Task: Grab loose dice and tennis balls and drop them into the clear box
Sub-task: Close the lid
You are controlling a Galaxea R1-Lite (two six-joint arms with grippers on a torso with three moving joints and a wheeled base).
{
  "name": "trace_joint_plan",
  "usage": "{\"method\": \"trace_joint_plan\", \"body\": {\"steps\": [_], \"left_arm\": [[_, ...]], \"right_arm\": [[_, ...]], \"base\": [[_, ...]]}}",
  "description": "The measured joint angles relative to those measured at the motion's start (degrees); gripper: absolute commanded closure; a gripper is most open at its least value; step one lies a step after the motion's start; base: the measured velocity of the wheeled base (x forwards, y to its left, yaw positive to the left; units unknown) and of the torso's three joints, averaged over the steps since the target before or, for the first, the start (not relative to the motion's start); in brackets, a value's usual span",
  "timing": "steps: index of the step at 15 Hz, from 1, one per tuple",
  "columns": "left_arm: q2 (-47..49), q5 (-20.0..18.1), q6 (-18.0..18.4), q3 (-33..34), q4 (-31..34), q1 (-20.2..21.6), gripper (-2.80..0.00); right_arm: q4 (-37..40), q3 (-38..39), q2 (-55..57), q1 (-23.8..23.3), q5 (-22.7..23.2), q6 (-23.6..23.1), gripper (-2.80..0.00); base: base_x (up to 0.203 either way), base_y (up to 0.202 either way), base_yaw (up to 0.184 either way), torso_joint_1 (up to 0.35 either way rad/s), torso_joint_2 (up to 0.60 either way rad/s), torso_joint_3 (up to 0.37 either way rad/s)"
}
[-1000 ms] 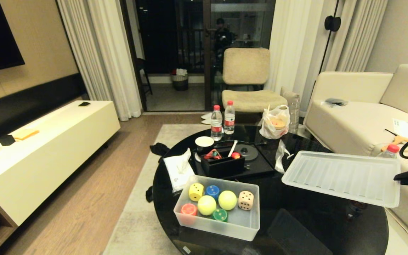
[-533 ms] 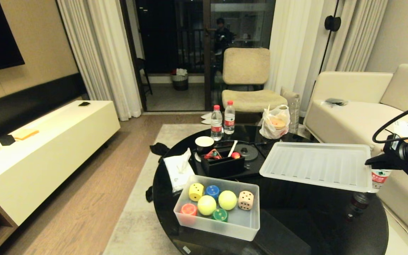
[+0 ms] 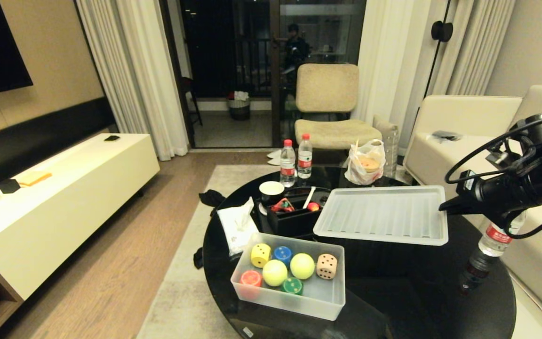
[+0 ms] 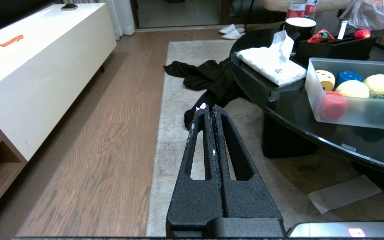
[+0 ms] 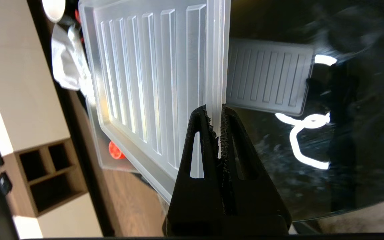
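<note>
**The Right Gripper Held the Lid in the Air**

The right gripper (image 5: 214, 115) was squeezed tight on the rim of the lid (image 3: 384, 214). It pinched the thin edge on one short end. The rest of the lid stuck out flat, away from the fingertips, and touched nothing else. The lid was see-through white with long ribs on it.

Under the lid was the round black table (image 3: 417, 292). Its shiny top showed a mirror picture of the lid below the gripper.

The clear box (image 3: 330, 301) sat on the table, lower than the lid and off to the side away from the gripper. It was open on top. All the toys were inside it. The dice (image 3: 326, 266) were there: a beige one, a yellow one, a blue one, a red-orange one and a green one. Two tennis balls (image 3: 302, 265) sat in the middle, touching each other.

A black tray (image 3: 294, 222) stood just past the far tip of the lid. A water bottle (image 3: 490, 247) stood right below the right arm.

The left gripper (image 4: 209, 111) was pressed shut and held nothing. It hung low over the rug (image 4: 175, 140), beside the table, well apart from the box.
</note>
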Motion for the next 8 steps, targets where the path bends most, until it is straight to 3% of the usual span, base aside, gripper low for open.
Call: {"method": "trace_joint_plan", "body": {"steps": [8], "left_arm": [[0.0, 0.0, 0.0, 0.0, 0.0, 0.0, 0.00]], "right_arm": [[-0.1, -3.5, 5.8, 8.8, 0.0, 3.9, 0.00]], "base": [[0.000, 0.000, 0.000, 0.000, 0.00, 0.000]]}}
